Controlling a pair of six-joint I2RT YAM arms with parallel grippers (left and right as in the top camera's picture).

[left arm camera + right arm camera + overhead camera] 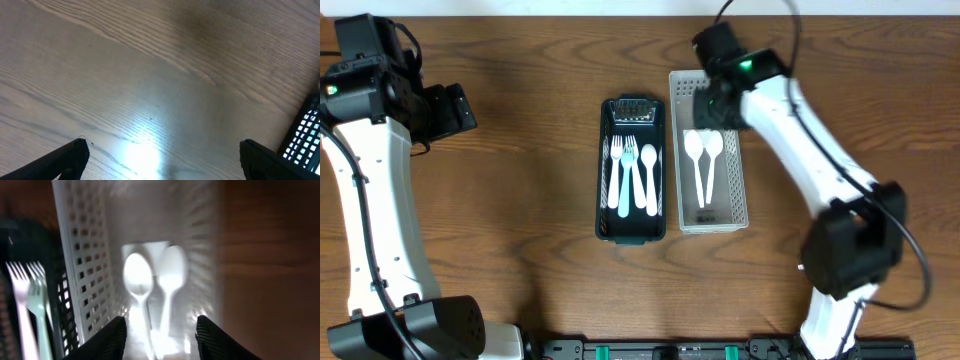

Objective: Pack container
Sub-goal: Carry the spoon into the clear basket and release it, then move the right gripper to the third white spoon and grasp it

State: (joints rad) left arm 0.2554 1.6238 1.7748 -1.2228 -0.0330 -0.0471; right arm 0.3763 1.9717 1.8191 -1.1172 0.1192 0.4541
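A white perforated basket (736,190) holds two white plastic spoons (703,160). Next to it on the left, a dark basket (604,190) holds forks and a spoon (635,172). My right gripper (712,100) hovers over the far end of the white basket, open and empty; in the right wrist view the two spoons (150,287) lie ahead of its fingers (160,340). The forks show at that view's left edge (27,300). My left gripper (455,110) is open and empty over bare table at the far left; its fingers (160,160) show in the left wrist view.
The wooden table (500,230) surrounds both baskets. The dark basket's corner (306,132) shows at the right edge of the left wrist view. The right arm's base (759,349) stands at the front right.
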